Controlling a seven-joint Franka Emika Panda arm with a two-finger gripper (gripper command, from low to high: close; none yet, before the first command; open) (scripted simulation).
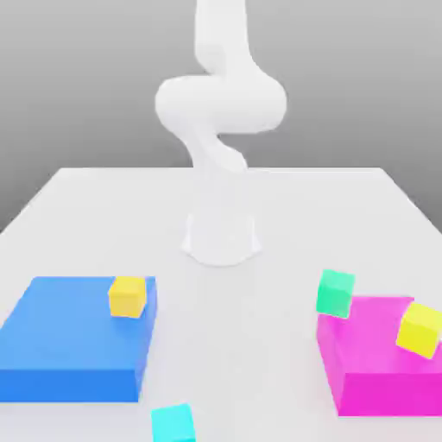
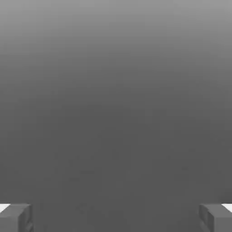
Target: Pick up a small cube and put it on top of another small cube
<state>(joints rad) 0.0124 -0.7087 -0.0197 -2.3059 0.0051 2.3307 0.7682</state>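
The small cyan cube [image 1: 173, 423] lies on the white table [image 1: 233, 302] at the front edge, just right of the blue block's front corner. The mint-green cube [image 1: 335, 292] sits at the back left corner of the magenta block; I cannot tell whether it rests on the block or on the table beside it. In the hand view my gripper [image 2: 116, 217] is open: its two grey fingertips [image 2: 16, 216] stand far apart with nothing between them, facing a plain grey background. The white arm [image 1: 220, 129] rises from its base at the table's middle.
A flat blue block [image 1: 78, 337] lies at the exterior view's left with a yellow cube [image 1: 128, 296] on its back right corner. A flat magenta block [image 1: 380, 363] lies at the right with a tilted yellow cube [image 1: 420, 329] on it.
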